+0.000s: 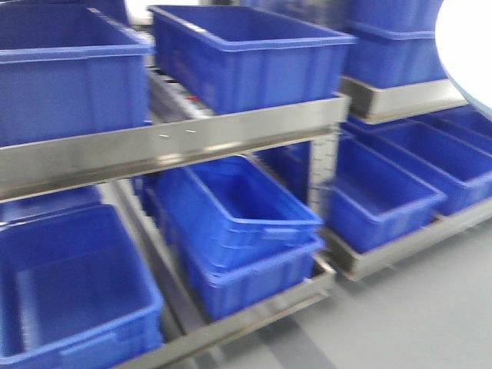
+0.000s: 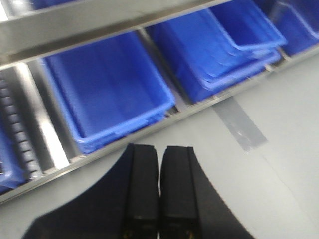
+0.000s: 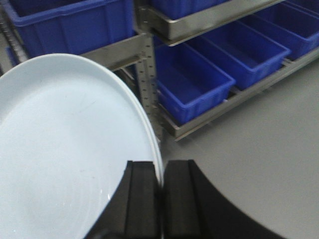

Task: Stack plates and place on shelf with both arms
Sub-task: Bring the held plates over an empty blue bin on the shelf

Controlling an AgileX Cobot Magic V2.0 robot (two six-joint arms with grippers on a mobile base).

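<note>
A large pale bluish-white plate (image 3: 65, 149) fills the left of the right wrist view, held up in the air in front of the shelf (image 3: 147, 74). My right gripper (image 3: 162, 164) is shut on its rim, one finger over the plate's face and one outside the edge. I cannot tell whether this is one plate or stacked plates. The plate's edge (image 1: 469, 46) also shows at the top right of the front view. My left gripper (image 2: 159, 149) is shut with nothing in it, above the grey floor in front of the shelf's bottom rail (image 2: 119, 147).
The metal shelf (image 1: 192, 142) has two tiers and holds several blue plastic bins (image 1: 246, 54). Nested bins (image 1: 246, 223) sit on the lower tier. A second rack (image 1: 400, 96) with more bins stands to the right. Grey floor (image 1: 415, 323) lies in front.
</note>
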